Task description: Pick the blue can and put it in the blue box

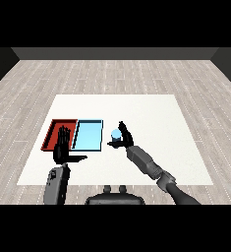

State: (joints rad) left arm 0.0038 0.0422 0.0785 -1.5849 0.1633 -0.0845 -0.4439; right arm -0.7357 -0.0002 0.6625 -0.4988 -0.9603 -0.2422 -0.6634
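The blue can (116, 135) is small and light blue, just right of the light blue tray (87, 135). My right hand (123, 139) is open round it, thumb across its near side, fingers along its right side. Whether the can rests on the table or hangs above it I cannot tell. My left hand (63, 146) is open, fingers straight and pointing away from me, thumb out to the right, over the near right part of the red tray (54, 129).
The red tray and the light blue tray lie side by side at the left of the white table (151, 118). The table's near edge runs just below my left forearm (57, 183).
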